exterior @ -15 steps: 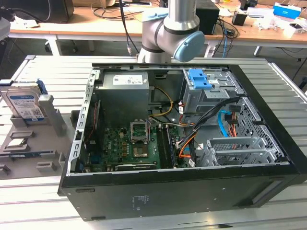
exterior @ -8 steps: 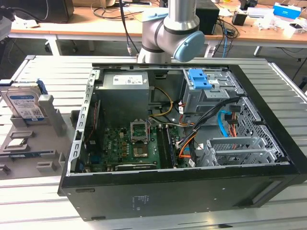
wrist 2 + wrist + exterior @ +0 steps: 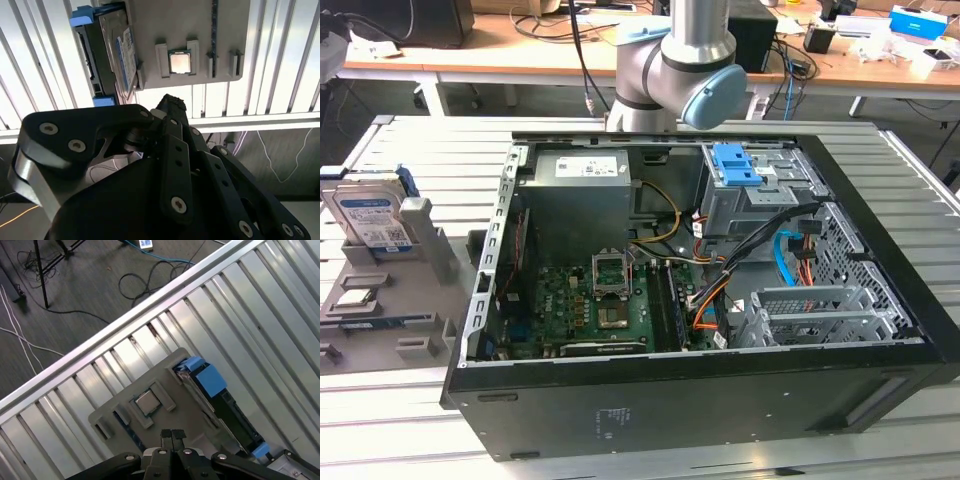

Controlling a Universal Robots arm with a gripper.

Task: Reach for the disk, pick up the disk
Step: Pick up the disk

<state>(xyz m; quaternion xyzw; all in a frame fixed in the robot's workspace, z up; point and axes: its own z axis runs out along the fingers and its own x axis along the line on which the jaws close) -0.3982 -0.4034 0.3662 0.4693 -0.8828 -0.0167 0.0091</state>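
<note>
disk [image 3: 368,215]: 1 | processor chip [image 3: 179,62]: 1 | grey holder [image 3: 200,20]: 1 | computer case [image 3: 670,420]: 1

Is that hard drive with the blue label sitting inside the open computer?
No, the disk stands on edge in the grey holder at the exterior view's left, outside the open computer case.

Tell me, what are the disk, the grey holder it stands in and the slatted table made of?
The disk: seemingly bare metal, silver-grey with a dull sheen; its blue rails probably plastic. The grey holder: matte, uniform grey, likely plastic. The slatted table: bright, reflective slats, probably aluminium.
</note>
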